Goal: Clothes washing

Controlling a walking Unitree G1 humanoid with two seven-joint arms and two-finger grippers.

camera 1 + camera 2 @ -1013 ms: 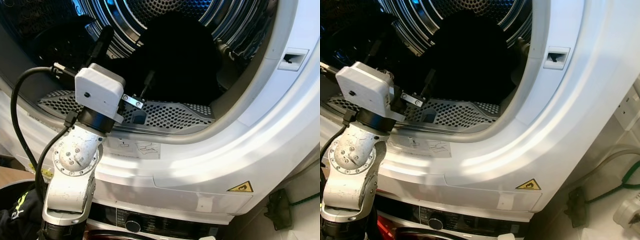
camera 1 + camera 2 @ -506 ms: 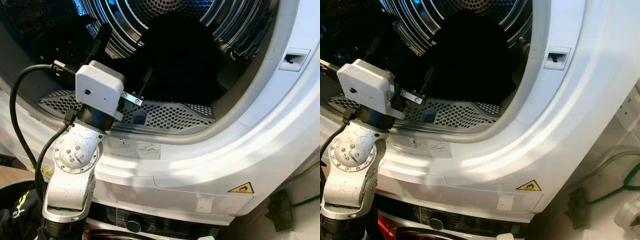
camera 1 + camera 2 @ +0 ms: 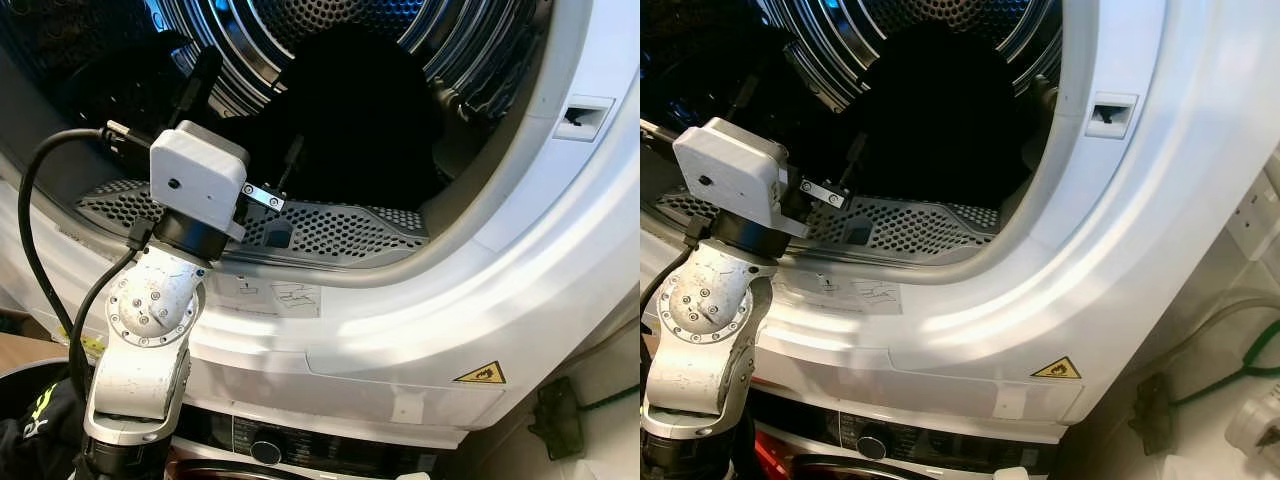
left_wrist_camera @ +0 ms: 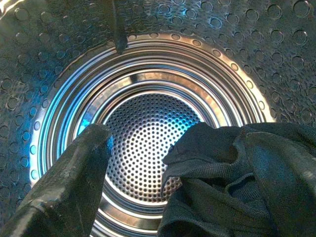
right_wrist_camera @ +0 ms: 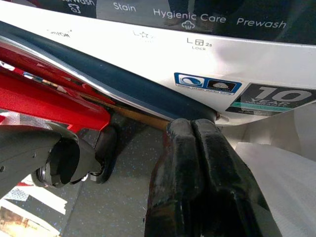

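Your left end effector (image 4: 148, 163) reaches through the round opening of the white front-loading machine (image 3: 480, 300), its silver arm (image 3: 150, 330) rising from below with the white wrist camera box (image 3: 198, 180) level with the grey perforated lint-filter panel (image 3: 330, 228) at the door sill. In the left wrist view the two black fingers (image 4: 69, 187) are spread apart, and the dark crumpled cloth garment (image 4: 232, 182) lies behind the right-hand finger. You are probably not pinching the cloth, since nothing joins the two fingers. Beyond them sits the shiny perforated steel drum (image 4: 148, 133), lit blue at the back. From the head, the garment shows as a black mass (image 3: 350, 120) inside the drum, just past the sill.

Your right end effector (image 5: 202, 182) hangs low beside the lower white appliance with the printed control strip (image 5: 197, 54); its black fingers are pressed together with nothing between them. A red plastic object (image 5: 44, 94) lies near it over the speckled grey floor (image 5: 128, 173).

A yellow triangular warning sticker (image 3: 481, 375) marks the machine's front.
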